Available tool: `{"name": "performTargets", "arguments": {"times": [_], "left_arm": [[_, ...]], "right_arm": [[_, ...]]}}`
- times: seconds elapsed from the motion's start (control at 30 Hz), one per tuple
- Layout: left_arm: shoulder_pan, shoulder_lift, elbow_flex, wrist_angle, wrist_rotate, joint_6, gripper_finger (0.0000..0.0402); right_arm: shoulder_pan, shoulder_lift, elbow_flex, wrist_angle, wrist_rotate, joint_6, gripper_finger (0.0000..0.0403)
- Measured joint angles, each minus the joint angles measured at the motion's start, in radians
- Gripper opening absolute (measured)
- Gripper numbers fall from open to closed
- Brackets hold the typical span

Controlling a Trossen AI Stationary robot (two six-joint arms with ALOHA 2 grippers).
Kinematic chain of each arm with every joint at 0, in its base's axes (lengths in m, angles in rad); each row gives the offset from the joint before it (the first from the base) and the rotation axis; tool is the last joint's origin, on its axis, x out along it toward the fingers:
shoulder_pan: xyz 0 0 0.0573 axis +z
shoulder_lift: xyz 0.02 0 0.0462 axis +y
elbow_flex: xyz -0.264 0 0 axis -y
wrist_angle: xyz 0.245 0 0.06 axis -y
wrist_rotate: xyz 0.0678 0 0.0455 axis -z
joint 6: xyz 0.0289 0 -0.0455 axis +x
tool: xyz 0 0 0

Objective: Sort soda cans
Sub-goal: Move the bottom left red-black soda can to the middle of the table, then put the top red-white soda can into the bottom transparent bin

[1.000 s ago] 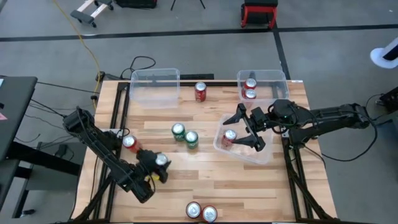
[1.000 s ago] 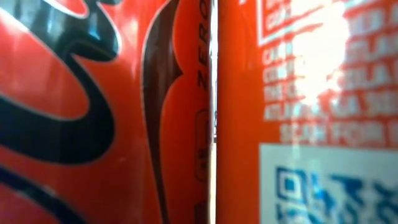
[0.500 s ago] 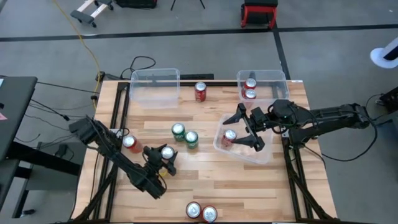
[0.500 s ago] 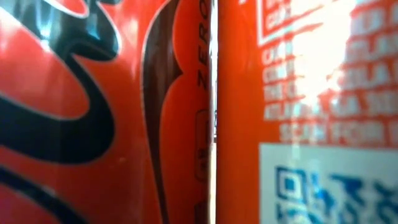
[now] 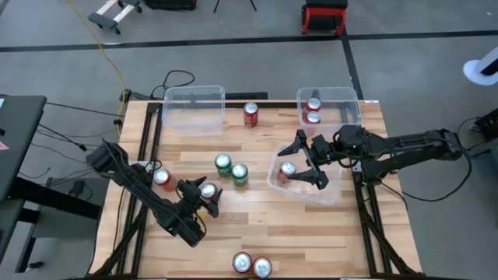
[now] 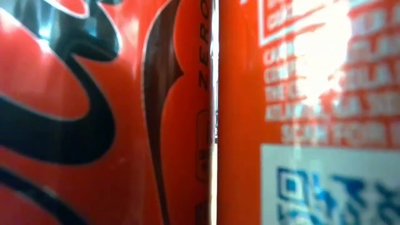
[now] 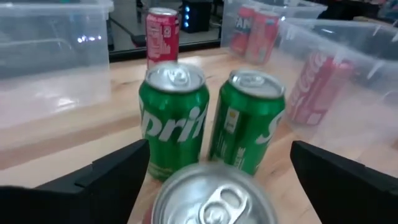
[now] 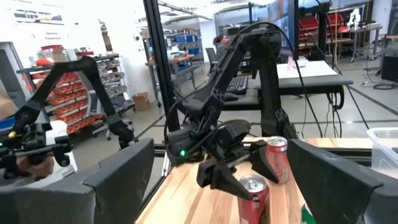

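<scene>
My left gripper (image 5: 207, 195) (image 7: 217, 180) is open around a red soda can with a silver top (image 5: 208, 190) (image 7: 214, 198), just near and left of two upright green cans (image 5: 223, 163) (image 5: 239, 173) (image 7: 174, 118). My right gripper (image 5: 309, 161) (image 8: 221, 155) hangs open over a skewed clear bin (image 5: 331, 193) that has one red can (image 5: 288, 169) in it. It touches nothing. Another red can (image 5: 162, 179) stands by the left arm. One more (image 5: 250, 114) stands near the far edge. My left gripper has the can between its two open fingers, one on each side of the body just under the silver top (image 7: 161, 193). The fingers come level from the table's near left side. The can stays upright. I cannot tell whether its base is off the table.
Two clear bins stand at the far edge, the left one (image 5: 194, 109) and the right one (image 5: 342, 97), which has two red cans (image 5: 313, 110) in it. Two red cans (image 5: 252, 265) (image 6: 94, 112) at the near edge fill the low view.
My left gripper has carried its can toward the table's far edge and slightly right, closer to the two green cans. Most of that move came in the first half second. The can is now upright between the open fingers.
</scene>
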Motion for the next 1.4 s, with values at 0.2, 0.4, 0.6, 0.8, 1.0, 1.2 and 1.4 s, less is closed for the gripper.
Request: {"name": "performTargets", "arguments": {"times": [0.2,0.4,0.6,0.8,1.0,1.2,1.4], "left_arm": [[-0.013,-0.159,0.013,-0.001,-0.002,0.134,0.0383],[-0.034,-0.321,0.027,0.005,-0.023,0.324,0.0384],[-0.005,-0.405,0.027,-0.051,-0.059,0.508,0.0383],[0.121,-0.498,0.027,-0.112,-0.03,0.651,0.0381],[0.241,-0.558,0.026,-0.239,-0.01,0.707,0.0381],[0.328,-0.655,-0.073,-0.334,-0.017,0.631,0.0372],[0.419,-0.788,-0.158,-0.307,0.114,0.664,0.0358]], "right_arm": [[0.0,0.068,0.001,0.011,0.0,-0.009,0.0385],[-0.018,0.077,0.001,0.019,0.017,-0.018,0.0385],[-0.115,0.053,0.019,-0.07,0.194,-0.024,0.0366],[-0.337,0.182,0.266,-0.415,0.2,-0.087,0.0343],[-0.527,0.378,0.577,-0.689,0.139,-0.199,0.0337],[-0.659,0.626,0.828,-0.836,-0.01,-0.27,0.0338],[-0.695,0.873,1.048,-0.936,-0.027,-0.325,0.0338]]}}
